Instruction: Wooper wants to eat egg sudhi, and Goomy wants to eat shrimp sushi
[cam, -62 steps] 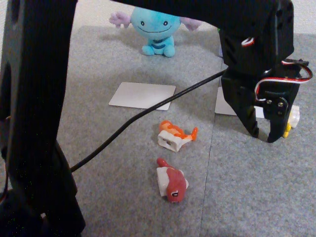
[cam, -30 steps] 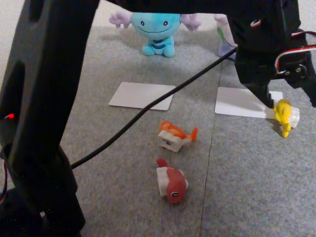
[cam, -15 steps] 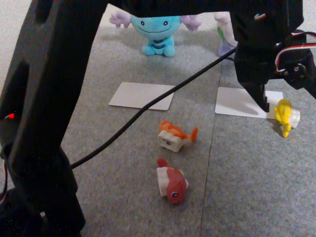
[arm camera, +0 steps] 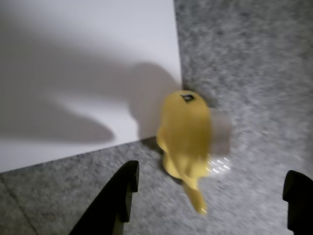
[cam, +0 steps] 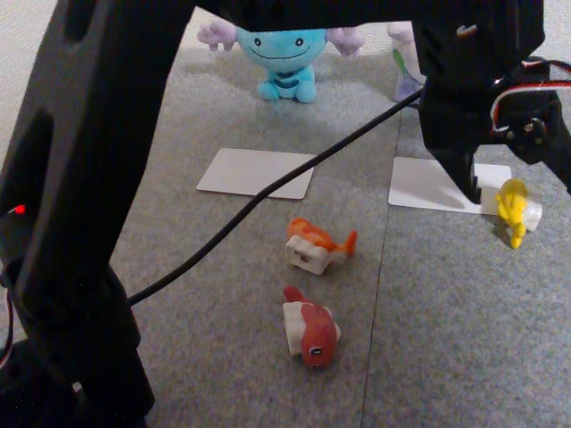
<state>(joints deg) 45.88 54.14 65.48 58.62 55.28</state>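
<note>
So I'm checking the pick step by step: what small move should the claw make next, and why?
Probably lower straight down around the egg sushi. In the wrist view the claw is open, its two fingers to either side of the yellow piece, which lies on the carpet by the corner of the white card. It isn't gripped yet, so descend, then close.

Shown are a light blue Wooper (cam: 279,49) with pinkish gills, a bright yellow egg sudhi (cam: 515,205), an orange-and-white striped shrimp sushi (cam: 316,244), a dark red-topped piece (cam: 311,329), white cards (cam: 257,172) and grey carpet (cam: 223,294).
</note>
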